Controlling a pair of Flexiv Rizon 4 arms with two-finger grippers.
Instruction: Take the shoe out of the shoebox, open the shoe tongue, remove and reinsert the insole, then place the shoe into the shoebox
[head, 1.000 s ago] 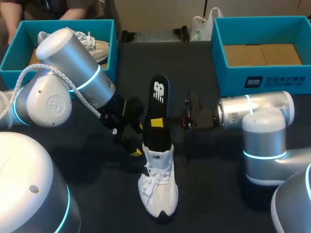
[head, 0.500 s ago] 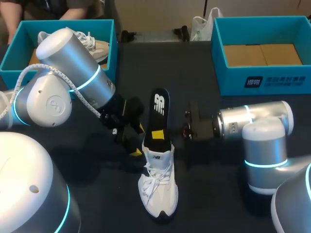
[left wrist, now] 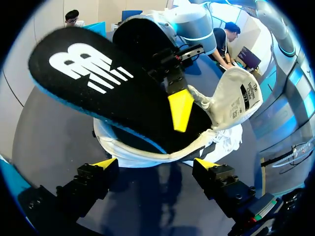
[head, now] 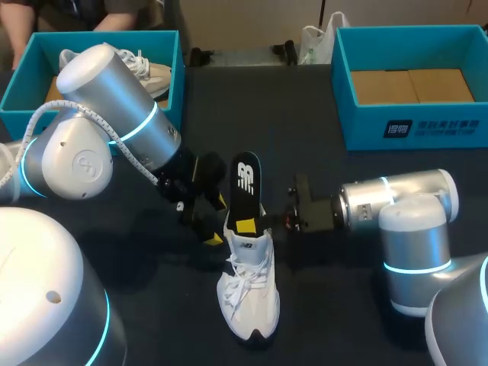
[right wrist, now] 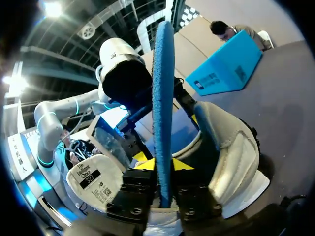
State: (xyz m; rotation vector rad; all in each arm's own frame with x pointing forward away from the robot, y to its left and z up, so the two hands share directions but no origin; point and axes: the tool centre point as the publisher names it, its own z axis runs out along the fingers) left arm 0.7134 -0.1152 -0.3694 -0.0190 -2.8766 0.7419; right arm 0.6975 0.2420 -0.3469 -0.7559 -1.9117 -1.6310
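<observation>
The right gripper (right wrist: 162, 166) is loosening its hold on the insole (head: 245, 179), one yellow-tipped finger on each face, low down, just above the shoe's opening. The insole is black on top with a white logo and blue underneath. It stands tilted, its lower end inside the heel of the shoe (head: 248, 297) and its upper end leaning toward the far side. The right arm comes in from the right, with its wrist level above the table (head: 328, 305).

The left gripper (left wrist: 156, 164) is released, its fingers spread wide. It sits just left of the shoe's heel, and in its wrist view the heel lies just ahead of the two tips; I cannot tell whether either tip touches it.

The shoe is white and laced, and rests on its sole at the middle of the dark table, toe toward the near edge. Its tongue (left wrist: 241, 98) stands up at the front of the opening.

At the far left stands a teal left box (head: 15, 103) with a second shoe (head: 152, 75) in it. At the far right stands a teal right box (head: 412, 126) lined with brown cardboard, well apart from the shoe.
</observation>
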